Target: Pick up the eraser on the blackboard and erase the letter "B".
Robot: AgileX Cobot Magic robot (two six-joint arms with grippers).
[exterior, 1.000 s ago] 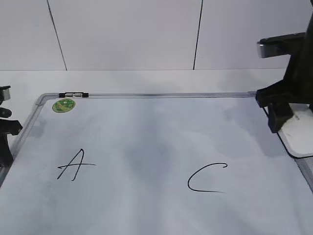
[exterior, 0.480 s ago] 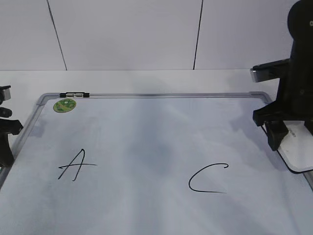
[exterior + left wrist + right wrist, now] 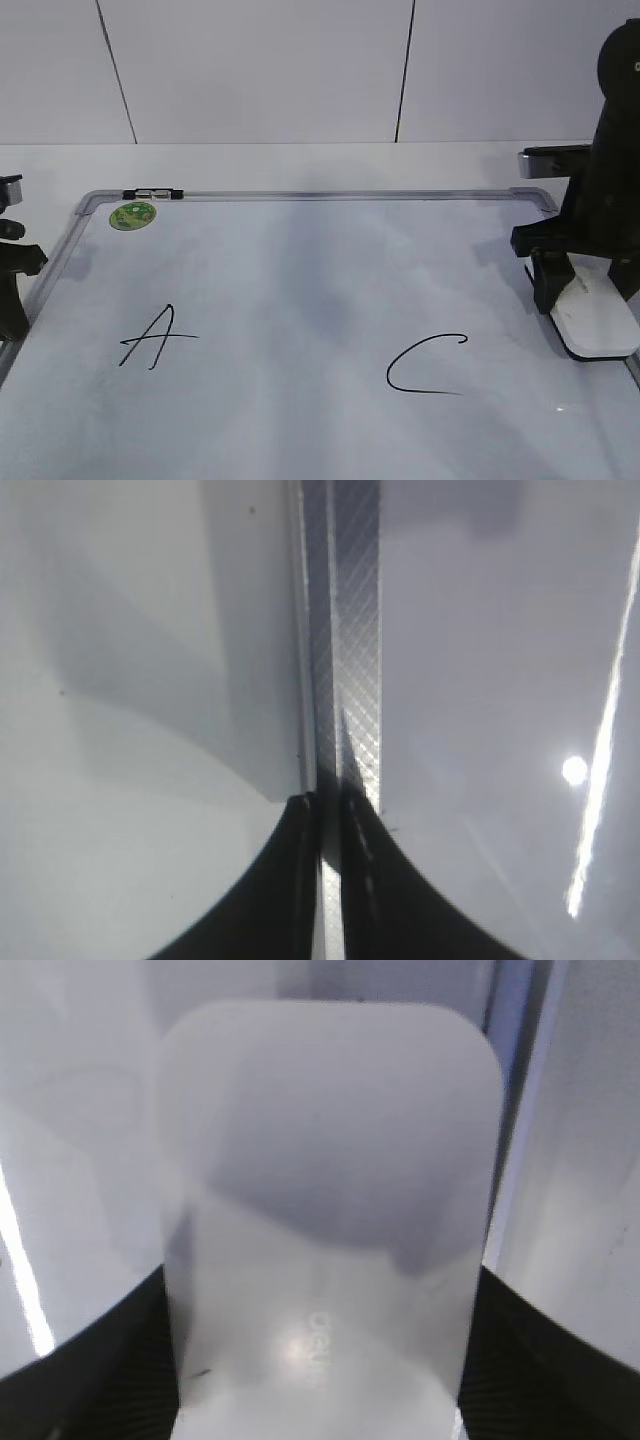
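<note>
The blackboard (image 3: 330, 195) is a white dry-erase board lying flat and filling the exterior view. No letter "B" shows on it; only a black "A" (image 3: 155, 338) and "C" (image 3: 425, 365) are drawn. The white eraser (image 3: 598, 320) lies low at the board's right edge, to the right of the "C". My right gripper (image 3: 570, 295) is shut on the eraser; in the right wrist view the eraser (image 3: 330, 1210) sits between the two black fingers (image 3: 320, 1295). My left gripper (image 3: 12, 300) is shut and empty over the board's left frame (image 3: 355, 630), fingertips (image 3: 328, 805) nearly touching.
A round green sticker (image 3: 131, 214) sits at the board's far left corner, next to a black-and-silver clip (image 3: 150, 193) on the frame. A white table and a white panelled wall (image 3: 260, 70) lie behind the board.
My right arm has come down and a little toward the front with the eraser, bringing it low onto the board's right edge. The left arm has not moved.
</note>
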